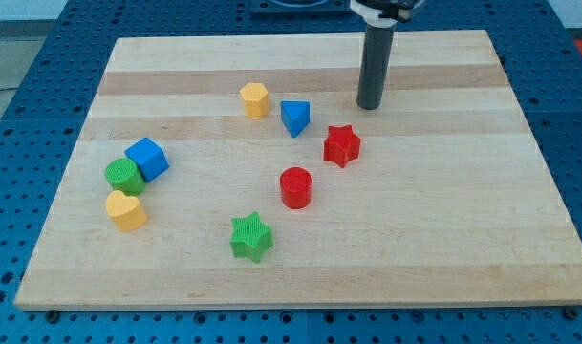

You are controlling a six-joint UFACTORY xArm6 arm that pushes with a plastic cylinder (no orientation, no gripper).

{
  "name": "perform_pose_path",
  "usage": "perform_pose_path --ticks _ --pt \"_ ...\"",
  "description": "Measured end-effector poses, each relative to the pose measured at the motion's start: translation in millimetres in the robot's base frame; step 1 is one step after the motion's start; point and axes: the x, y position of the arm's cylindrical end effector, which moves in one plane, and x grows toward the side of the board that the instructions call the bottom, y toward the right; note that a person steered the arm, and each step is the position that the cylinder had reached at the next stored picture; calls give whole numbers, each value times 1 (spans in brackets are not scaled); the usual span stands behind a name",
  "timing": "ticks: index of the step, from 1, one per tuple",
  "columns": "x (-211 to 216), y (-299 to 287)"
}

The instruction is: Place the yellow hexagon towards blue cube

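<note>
The yellow hexagon (255,99) lies on the wooden board's upper middle, just left of a blue triangle (294,118). The blue cube (147,159) sits at the board's left, touching a green cylinder (124,177). My tip (370,106) rests on the board to the right of the blue triangle and above the red star (341,145), well apart from the yellow hexagon. It touches no block.
A yellow heart (126,210) lies below the green cylinder. A red cylinder (295,187) and a green star (250,236) lie in the lower middle. The wooden board (443,229) sits on a blue perforated table.
</note>
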Motion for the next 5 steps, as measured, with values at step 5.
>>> perform_pose_path --ticks 5 --pt "52 15"
